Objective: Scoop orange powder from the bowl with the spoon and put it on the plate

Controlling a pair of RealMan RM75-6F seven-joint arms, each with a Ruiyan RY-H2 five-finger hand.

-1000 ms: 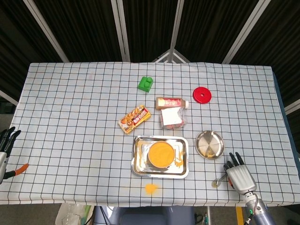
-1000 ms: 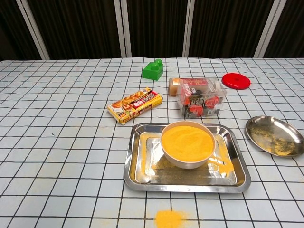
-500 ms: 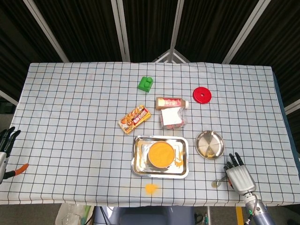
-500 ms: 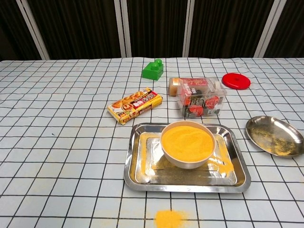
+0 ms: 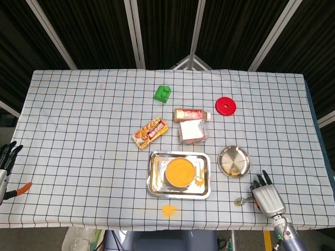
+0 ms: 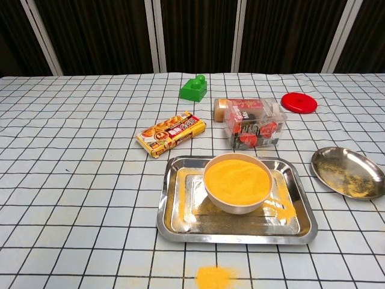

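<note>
- The left hand (image 5: 6, 157) sits at the far left edge of the head view, off the table, fingers pointing up and slightly apart, holding nothing; its orange-tipped thumb points out to the right.
- One snack packet (image 5: 150, 133) lies left of centre, with one green block (image 5: 162, 93) above it.
- One bowl (image 6: 237, 181) of orange powder stands in one metal tray (image 6: 171, 220) at lower centre — a single spilled patch of powder (image 6: 214, 277) lies on the cloth below the tray.
- One bottle (image 5: 191, 114), one clear packet (image 5: 192, 131) and one red lid (image 5: 225, 106) sit right of centre.
- One plate (image 5: 234, 161), dusted with powder, lies right of the tray.
- The spoon (image 5: 242, 201) lies at lower right, just left of the right hand (image 5: 266, 196).
- The right hand is back-up, fingers pointing up the frame; whether it grips the spoon's handle I cannot tell.
- Against a second ago, the spoon's bowl sits slightly higher and further left.
</note>
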